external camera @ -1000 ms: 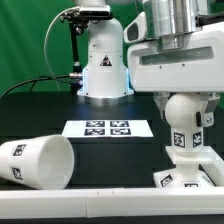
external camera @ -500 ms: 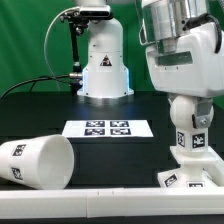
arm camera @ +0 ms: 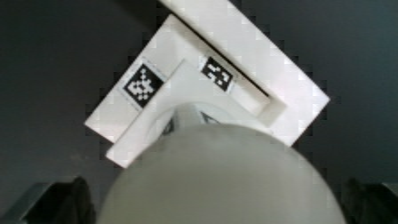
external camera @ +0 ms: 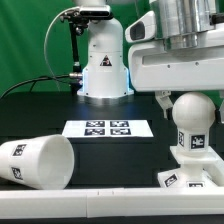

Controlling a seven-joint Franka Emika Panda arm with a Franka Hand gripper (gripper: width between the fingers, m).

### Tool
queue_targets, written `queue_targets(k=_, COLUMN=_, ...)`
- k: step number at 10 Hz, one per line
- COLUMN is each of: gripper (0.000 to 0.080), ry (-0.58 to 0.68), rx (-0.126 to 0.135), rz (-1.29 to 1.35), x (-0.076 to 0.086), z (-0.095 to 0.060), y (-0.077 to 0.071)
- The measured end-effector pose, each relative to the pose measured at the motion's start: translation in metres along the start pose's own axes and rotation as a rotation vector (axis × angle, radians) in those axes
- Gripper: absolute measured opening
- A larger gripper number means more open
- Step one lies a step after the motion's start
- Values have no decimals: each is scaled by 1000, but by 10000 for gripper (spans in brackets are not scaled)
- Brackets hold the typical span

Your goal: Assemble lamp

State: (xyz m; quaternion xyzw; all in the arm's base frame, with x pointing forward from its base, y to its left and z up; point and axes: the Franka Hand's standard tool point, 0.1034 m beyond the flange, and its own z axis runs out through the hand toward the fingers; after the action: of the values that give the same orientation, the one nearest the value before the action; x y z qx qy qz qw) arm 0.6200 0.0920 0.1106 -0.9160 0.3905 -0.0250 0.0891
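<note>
The white bulb on its stem (external camera: 190, 122) stands upright in the small flared base (external camera: 187, 178) at the exterior view's right. My gripper (external camera: 188, 98) sits just over the bulb's top, with a dark finger (external camera: 162, 100) on each side of it. In the wrist view the bulb (arm camera: 214, 175) fills the foreground above the tagged base (arm camera: 187, 85). My gripper (arm camera: 214, 208) is open, and its dark fingers (arm camera: 63, 200) stand apart from the bulb on both sides. The large tapered shade (external camera: 36, 160) lies on its side at the exterior view's left.
The marker board (external camera: 107, 128) lies flat on the black table behind the parts. The big white robot pedestal (external camera: 103, 60) stands at the back in front of a green backdrop. A white rail (external camera: 90, 205) runs along the table's front edge.
My gripper turned about the bulb and has opened wider, so more of the bulb now shows. The bulb stays upright on the base. The shade has not moved.
</note>
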Motion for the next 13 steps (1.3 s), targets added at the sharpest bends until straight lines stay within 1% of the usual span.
queue_targets(k=2, gripper=699, ry=1, rx=-1, rz=-138, x=1, z=0, y=1)
queue_targets(k=3, gripper=699, ry=8, rx=-14, rz=-236, x=1, z=0, y=1)
queue_targets(k=4, gripper=699, ry=32, rx=-59, rz=-454, x=0, z=-1, y=0)
queue_targets(k=5, gripper=699, ry=42, rx=-78, rz=-612, x=-1, z=-2, y=-4)
queue_targets(k=6, gripper=699, ry=43, rx=-83, rz=-792, x=1, z=-3, y=-4)
queue_targets(k=7, gripper=699, ry=47, rx=-82, rz=-811, x=3, z=-3, y=-3)
queue_targets(k=8, gripper=672, ry=47, rx=-81, rz=-783, x=2, z=-3, y=-3)
queue_targets(k=9, gripper=672, ry=48, rx=-81, rz=-771, x=2, z=-3, y=-3)
queue_targets(k=10, gripper=574, ry=48, rx=-80, rz=-759, x=2, z=-3, y=-3)
queue_targets(k=13, gripper=575, ry=72, rx=-64, rz=-428, x=3, z=-2, y=-4)
